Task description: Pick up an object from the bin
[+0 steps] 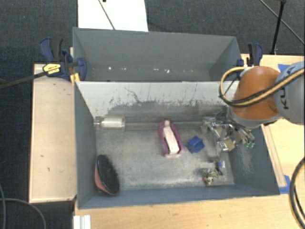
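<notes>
A black and pink brush [106, 175] lies in the front left corner of the bin [143, 51]. A clear tube [109, 123] lies by the back wall. A purple and white pack [169, 138] is in the middle. The small blue block [195, 144] sits just left of the gripper [223, 141], with nothing between them. I cannot tell if the gripper is open or closed.

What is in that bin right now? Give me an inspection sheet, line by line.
Surface: grey metal bin, floor scuffed, back wall streaked.
Job's things: purple-and-white packet mid-floor; blue block just right of it; clear tube along the back wall, left; black-and-pink brush front left; small dull scrap front right.
Clutter: nothing seen.
Grippers: gripper low at the bin's right side, just right of the blue block; whether it holds anything cannot be told.
Cables: cables looped round the orange wrist cover.
Surroundings: pale wooden tabletop around the bin, dark carpet beyond it.
</notes>
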